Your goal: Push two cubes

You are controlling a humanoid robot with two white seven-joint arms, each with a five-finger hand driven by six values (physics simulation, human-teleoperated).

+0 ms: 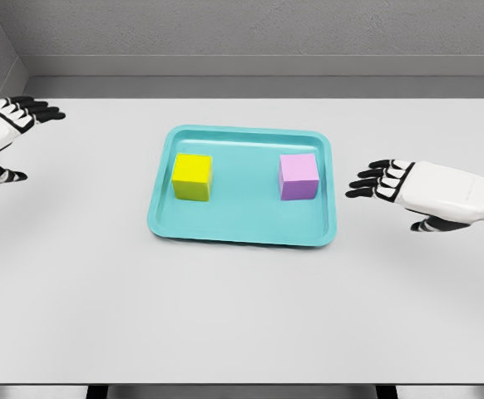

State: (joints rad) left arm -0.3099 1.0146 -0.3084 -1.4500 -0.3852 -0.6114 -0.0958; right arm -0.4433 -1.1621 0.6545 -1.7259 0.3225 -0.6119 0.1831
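Two cubes (192, 177) apart on teal tray (242, 237); open hands (387, 181) flank tray.

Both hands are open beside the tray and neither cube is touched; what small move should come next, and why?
Probably bring the right hand leftward over the tray rim toward the purple cube. That hand is open, outside the tray and nearest this cube; the left hand sits farther from the yellow cube.
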